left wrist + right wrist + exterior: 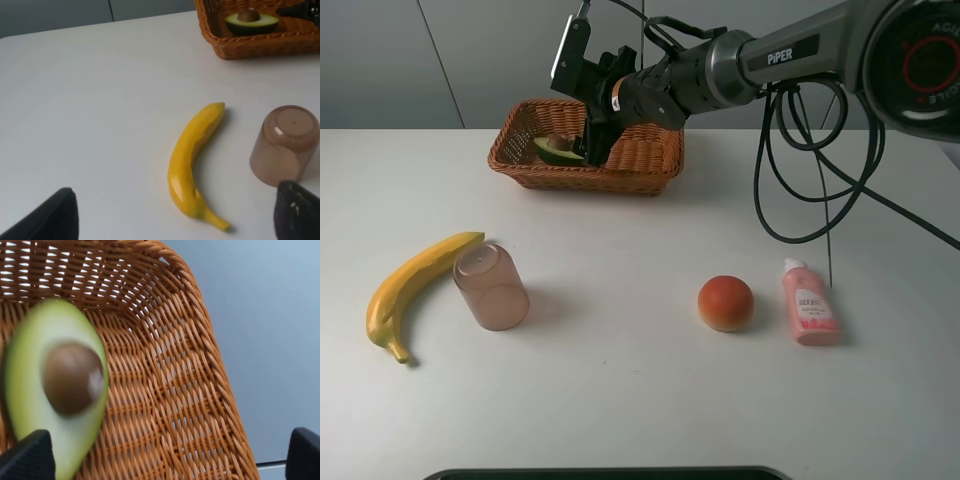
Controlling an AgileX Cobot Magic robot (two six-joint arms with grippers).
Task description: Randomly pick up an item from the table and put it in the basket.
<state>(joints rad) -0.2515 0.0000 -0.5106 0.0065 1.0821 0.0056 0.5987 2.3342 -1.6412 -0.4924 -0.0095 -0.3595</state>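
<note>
Banana (415,285) and pink cup (490,288) sit closest to my high camera, with an orange-red fruit (725,302) and a pink bottle (809,302) further right on the white table (620,390). My left gripper (170,217) faces the banana, jaws spread. My right gripper (592,150) reaches into the wicker basket (650,165), jaws wide apart, the halved avocado (558,151) lying inside, pit up

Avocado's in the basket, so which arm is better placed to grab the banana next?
Left. The left end effector is open and faces the banana directly, while the right end effector is over the basket at the back.
</note>
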